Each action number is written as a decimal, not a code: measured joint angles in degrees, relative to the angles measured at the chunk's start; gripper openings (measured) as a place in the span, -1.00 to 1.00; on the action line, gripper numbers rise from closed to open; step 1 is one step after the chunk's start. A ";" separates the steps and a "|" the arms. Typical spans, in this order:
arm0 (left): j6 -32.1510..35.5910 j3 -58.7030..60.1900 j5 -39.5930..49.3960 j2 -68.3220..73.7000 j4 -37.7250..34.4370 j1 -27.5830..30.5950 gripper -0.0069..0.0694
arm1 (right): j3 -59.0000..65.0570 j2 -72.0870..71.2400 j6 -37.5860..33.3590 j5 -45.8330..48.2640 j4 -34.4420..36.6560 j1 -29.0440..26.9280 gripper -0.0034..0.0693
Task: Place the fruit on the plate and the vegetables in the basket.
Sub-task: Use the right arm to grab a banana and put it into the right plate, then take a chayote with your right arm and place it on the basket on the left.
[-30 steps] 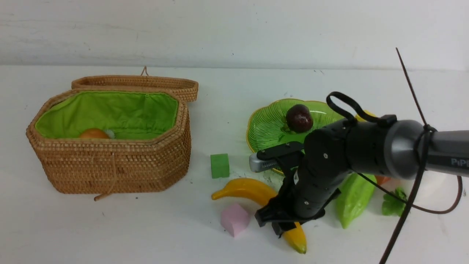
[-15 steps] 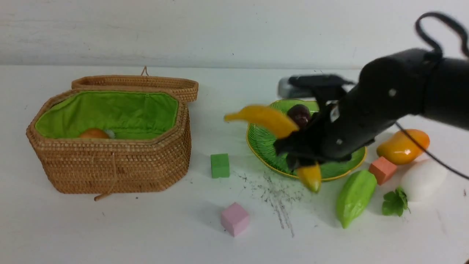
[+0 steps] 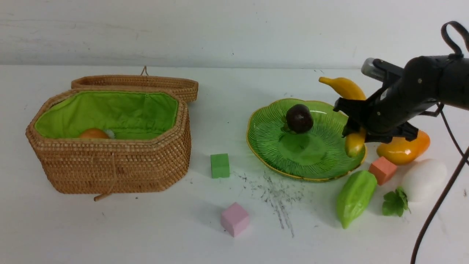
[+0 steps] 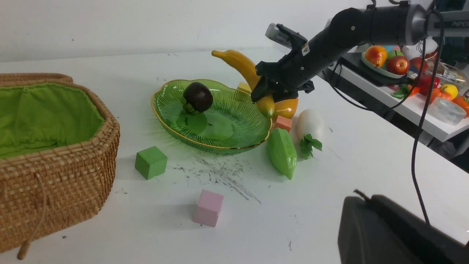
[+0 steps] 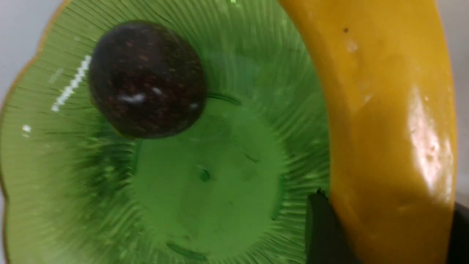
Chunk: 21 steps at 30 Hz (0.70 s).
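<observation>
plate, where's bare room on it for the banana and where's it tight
Bare: on the plate, centre and front half, between the mangosteen and the near rim. Also the table between the green cube and the plate's left rim. Crowded: off its right edge, where mango, orange cube, ridged green piece and radish cluster near the right claw holding the banana.
</observation>
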 joint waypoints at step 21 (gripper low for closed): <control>0.00 0.00 0.00 0.00 -0.06 0.00 -0.79 | 0.74 -14.41 -8.66 27.50 3.99 0.06 0.14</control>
